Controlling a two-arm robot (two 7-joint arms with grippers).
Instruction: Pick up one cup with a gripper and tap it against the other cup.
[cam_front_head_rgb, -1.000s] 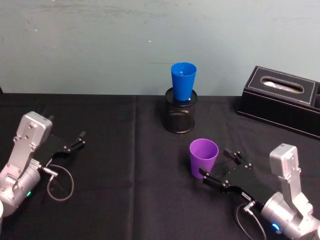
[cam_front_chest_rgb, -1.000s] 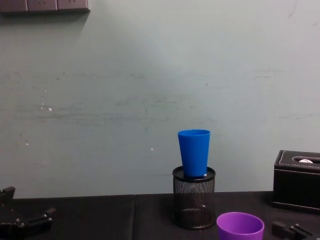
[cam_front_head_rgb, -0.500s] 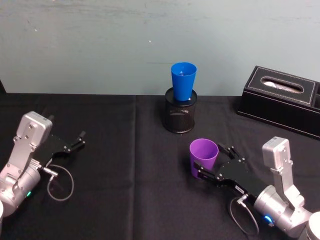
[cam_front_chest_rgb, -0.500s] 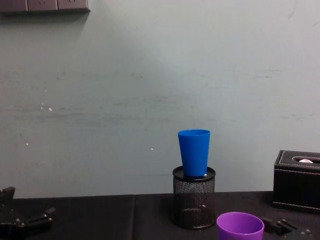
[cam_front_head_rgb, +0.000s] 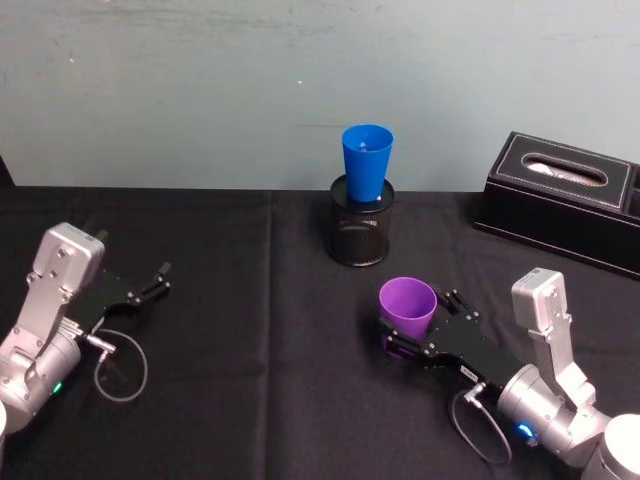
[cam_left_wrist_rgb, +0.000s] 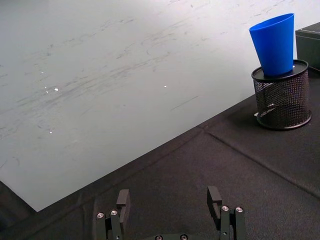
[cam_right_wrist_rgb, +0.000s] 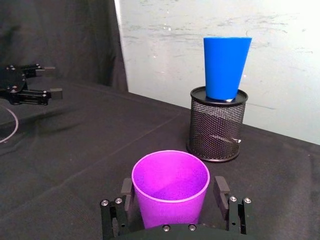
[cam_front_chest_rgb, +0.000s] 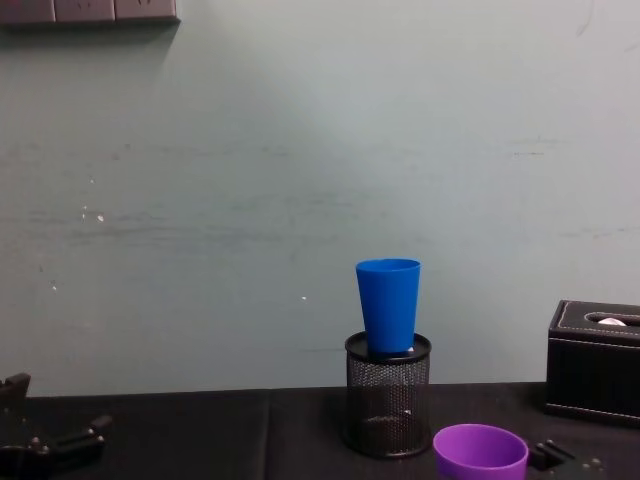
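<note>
Right gripper (cam_front_head_rgb: 420, 322) has slid forward over the last second: it was short of the purple cup (cam_front_head_rgb: 407, 305), now its jaws sit either side of the cup's lower body. Jaws spread wide, not yet closed; in the right wrist view the fingers (cam_right_wrist_rgb: 220, 189) flank the cup wall with a small gap on each side, so no grip yet. Purple cup hasn't moved: upright on the black table (cam_front_head_rgb: 250, 300), in front of and slightly right of the black mesh pen holder (cam_front_head_rgb: 361, 232). Blue cup (cam_front_head_rgb: 366, 160) sits upright on top of that holder, well apart from the purple one. Left gripper (cam_front_head_rgb: 163, 279) is parked at the left side of the table, jaws open, empty. Black tissue box (cam_front_head_rgb: 565, 200) is at far right, not involved. Approach looks done; judged next step is closing on the purple cup, then lifting and carrying it up and back to touch the blue cup. Risk: knocking the blue cup off the holder.
</note>
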